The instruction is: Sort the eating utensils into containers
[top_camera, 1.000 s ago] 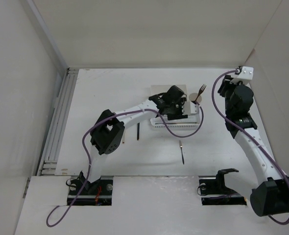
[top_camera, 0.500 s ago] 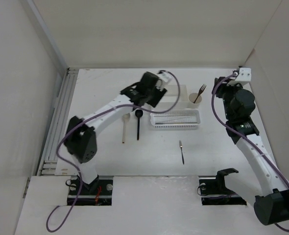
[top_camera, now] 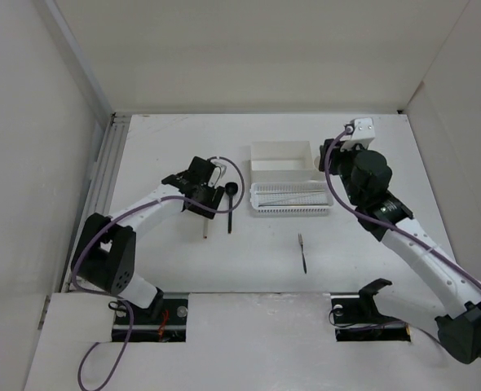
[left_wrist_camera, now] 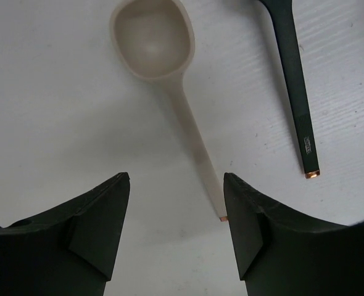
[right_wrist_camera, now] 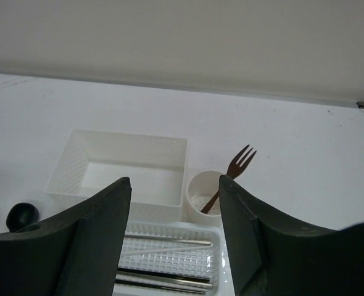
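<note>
The left hand (left_wrist_camera: 176, 180) hangs over the left half of the tabletop (top_camera: 159, 261). Its fingers are apart and it grips nothing. Below it lies the beige spoon (left_wrist_camera: 169, 74), bowl up. The end of the spoon's handle reaches into the gap, close against one finger (left_wrist_camera: 250, 228); whether they touch cannot be told. The black spoon (top_camera: 231, 205) lies just to the right of the beige one, roughly parallel and apart from it.

The right hand (right_wrist_camera: 174, 180) is held above the containers toward the far edge, its fingers spread and empty. Beneath it sits the white box (right_wrist_camera: 71, 163), near the middle of the far edge. The round cup (right_wrist_camera: 197, 185) stands just beside the box's right end, and a dark fork (right_wrist_camera: 231, 172) leans in it with its tines up. The perforated tray (top_camera: 289, 211) lies along the near side of the box and cup, with thin pale and dark sticks (right_wrist_camera: 163, 271) lying lengthwise in it.

A slim dark utensil (top_camera: 303, 254), too small to tell its kind, lies alone between the tray and the near edge, well apart from the spoons.
</note>
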### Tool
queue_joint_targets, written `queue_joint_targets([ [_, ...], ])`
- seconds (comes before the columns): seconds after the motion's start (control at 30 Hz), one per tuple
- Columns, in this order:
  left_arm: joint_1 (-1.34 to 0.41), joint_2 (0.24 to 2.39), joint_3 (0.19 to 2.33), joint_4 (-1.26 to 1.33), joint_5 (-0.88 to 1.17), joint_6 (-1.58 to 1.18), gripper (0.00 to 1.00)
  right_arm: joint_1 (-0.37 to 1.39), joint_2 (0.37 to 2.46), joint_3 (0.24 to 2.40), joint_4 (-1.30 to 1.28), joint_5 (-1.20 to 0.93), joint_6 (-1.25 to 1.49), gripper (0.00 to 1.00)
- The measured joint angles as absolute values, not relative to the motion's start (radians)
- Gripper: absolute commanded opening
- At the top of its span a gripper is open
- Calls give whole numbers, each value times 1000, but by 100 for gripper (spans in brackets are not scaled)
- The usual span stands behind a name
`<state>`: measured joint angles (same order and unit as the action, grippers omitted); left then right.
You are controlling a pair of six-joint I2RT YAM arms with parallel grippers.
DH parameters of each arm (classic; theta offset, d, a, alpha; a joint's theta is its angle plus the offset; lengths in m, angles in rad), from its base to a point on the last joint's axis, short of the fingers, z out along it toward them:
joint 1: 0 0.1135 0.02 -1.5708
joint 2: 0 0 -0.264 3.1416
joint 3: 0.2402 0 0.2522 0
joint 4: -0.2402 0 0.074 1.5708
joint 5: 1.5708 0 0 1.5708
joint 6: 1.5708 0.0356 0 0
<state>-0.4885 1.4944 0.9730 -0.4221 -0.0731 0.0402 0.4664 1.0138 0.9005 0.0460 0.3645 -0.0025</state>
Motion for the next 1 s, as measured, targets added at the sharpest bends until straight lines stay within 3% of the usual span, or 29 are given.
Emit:
queue_joint_targets([
  [0.2, -476, 1585, 971, -358, -36, 46, 60, 520, 1015, 915, 20, 426, -2, 64],
  [0.33, -471, 1667, 976, -336, -22, 47, 51, 520, 1002, 916, -6, 469, -2, 65],
  [0.37, -470, 1677, 984, -332, -15, 46, 39, 520, 995, 916, -10, 481, -2, 65],
  [0.5, -459, 1705, 1011, -317, -7, 43, 16, 520, 966, 916, -20, 522, -2, 65],
  [0.57, -448, 1709, 1020, -318, -4, 41, 0, 520, 960, 916, -20, 534, -3, 65],
  [0.8, -415, 1709, 1120, -391, -31, 73, 0, 520, 989, 923, -22, 553, -3, 65],
  [1.0, -430, 1709, 1392, -420, -62, 214, 0, 419, 1026, 925, -12, 477, 37, 67],
])
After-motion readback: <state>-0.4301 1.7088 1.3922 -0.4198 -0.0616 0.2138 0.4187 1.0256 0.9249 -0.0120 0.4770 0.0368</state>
